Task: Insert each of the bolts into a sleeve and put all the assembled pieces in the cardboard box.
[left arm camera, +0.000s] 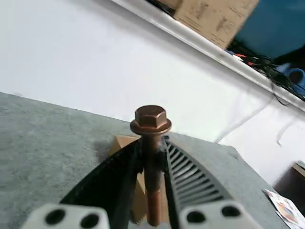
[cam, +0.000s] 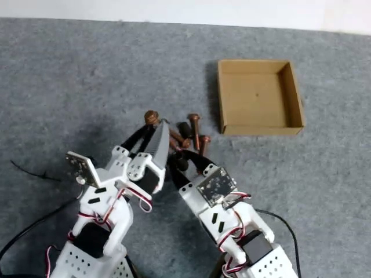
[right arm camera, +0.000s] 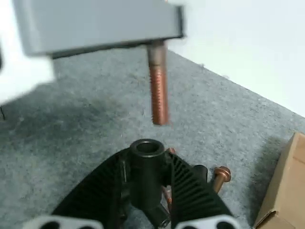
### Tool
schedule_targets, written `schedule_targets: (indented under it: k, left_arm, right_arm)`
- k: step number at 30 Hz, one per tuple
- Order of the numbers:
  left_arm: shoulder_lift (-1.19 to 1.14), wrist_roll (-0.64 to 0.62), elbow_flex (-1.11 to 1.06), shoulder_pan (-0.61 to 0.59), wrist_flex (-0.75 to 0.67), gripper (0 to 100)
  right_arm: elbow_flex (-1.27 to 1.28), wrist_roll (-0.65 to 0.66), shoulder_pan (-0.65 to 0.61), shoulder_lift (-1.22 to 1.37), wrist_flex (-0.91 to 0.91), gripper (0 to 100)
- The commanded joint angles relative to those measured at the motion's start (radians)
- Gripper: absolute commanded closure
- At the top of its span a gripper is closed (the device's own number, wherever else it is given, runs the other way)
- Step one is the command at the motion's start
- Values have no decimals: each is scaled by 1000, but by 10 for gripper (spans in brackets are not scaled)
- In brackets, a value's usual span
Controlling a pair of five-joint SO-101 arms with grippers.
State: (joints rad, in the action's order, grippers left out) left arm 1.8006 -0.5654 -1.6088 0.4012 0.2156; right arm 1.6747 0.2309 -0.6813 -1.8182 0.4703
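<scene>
1. We see 1 bolt (left arm camera: 151, 167) pinched between the left gripper's (left arm camera: 152, 143) jaws, head past their tips.
2. The right gripper (right arm camera: 147, 160) pinches a sleeve (right arm camera: 146, 181) upright, just below that bolt's threaded tip, not touching.
3. Loose bolts (cam: 195, 130) lie beyond both jaws, the cardboard box (cam: 258, 95) farther out.

Grey carpet (cam: 69, 81) fills most of the frame, a white wall (cam: 174, 8) runs along the top edge, and a thin black cable (cam: 32, 172) lies at the left.

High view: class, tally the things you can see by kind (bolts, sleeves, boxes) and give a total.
Bolts: 5, one in the left end effector
Sleeves: 3, one in the right end effector
Box: 1
Total: 9 in sight; the arms may hide more.
</scene>
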Motion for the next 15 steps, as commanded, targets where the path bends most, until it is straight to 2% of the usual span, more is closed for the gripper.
schedule_targets:
  k: [1, 10, 15]
  left_arm:
    - [18, 0, 30, 25, -26, 994]
    - [18, 0, -12, 31, -25, 994]
    - [19, -2, 2, 33, 71, 994]
  right_arm:
    - [119, 17, -8, -22, 2, 995]
    - [117, 20, -5, -22, 1, 995]
    - [114, 17, 41, -22, -1, 995]
